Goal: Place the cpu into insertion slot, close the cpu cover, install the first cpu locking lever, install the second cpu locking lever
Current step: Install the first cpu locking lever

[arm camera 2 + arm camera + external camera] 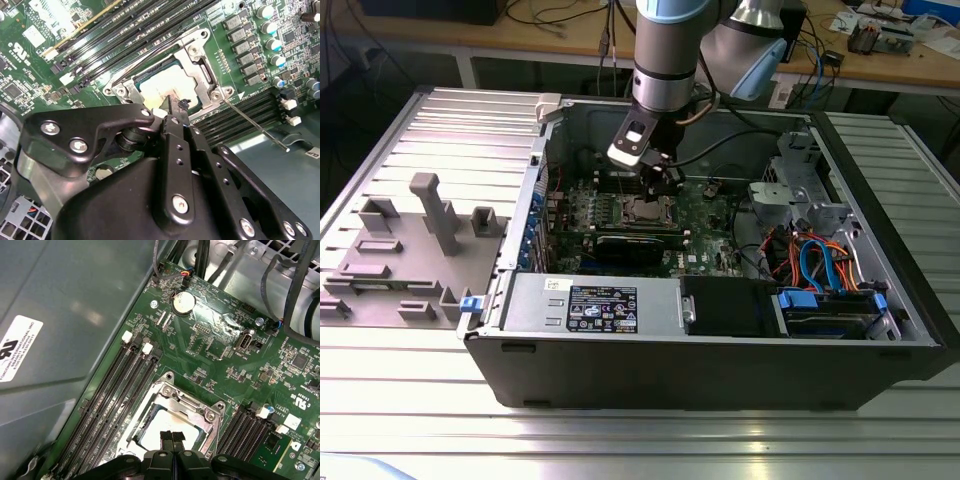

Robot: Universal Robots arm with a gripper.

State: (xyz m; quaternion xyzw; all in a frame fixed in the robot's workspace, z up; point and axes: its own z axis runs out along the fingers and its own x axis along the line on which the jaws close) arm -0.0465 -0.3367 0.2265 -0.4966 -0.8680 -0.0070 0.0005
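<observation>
cpu (156, 424) half behind closed claw (172, 436)

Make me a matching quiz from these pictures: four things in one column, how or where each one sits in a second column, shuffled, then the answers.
Things:
1. cpu
2. cpu cover
3. locking lever
4. gripper

States:
A. thin silvery rod slanting across the black memory slots
B. fingers shut, tips just over the chip
C. flat metal frame lying down around the chip
D. silver-grey top showing through the frame's cut-out

Pairs: 1-D, 2-C, 3-A, 4-B
</observation>
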